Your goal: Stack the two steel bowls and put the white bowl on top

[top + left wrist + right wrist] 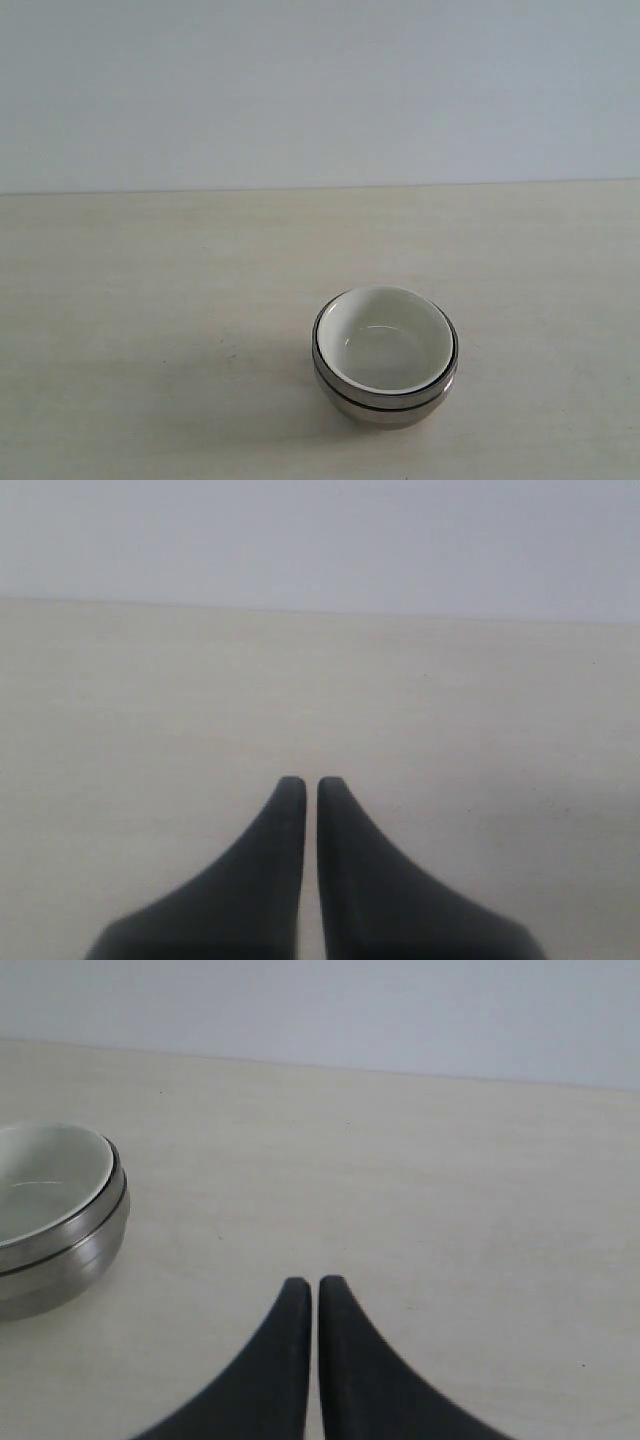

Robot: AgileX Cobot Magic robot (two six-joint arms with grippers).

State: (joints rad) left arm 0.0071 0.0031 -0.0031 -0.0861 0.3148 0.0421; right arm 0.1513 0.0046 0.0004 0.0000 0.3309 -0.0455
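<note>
The small round cream-white glossy bowl (385, 338) sits inside the upper of two round stainless steel bowls (385, 412), which are nested one in the other. The stack stands on the pale wood-grain table (150, 300), lower right of centre in the exterior view, with the plain wall (300, 90) behind.

Cream-white bowl (385, 335), silver steel bowls (385, 400)

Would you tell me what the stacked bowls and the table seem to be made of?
White bowl: probably glazed ceramic, glossy cream inside.
Steel bowls: polished metal, mirror-like sides with dark rim lines.
Table: pale wood-grain surface, matte, perhaps laminate.
</note>
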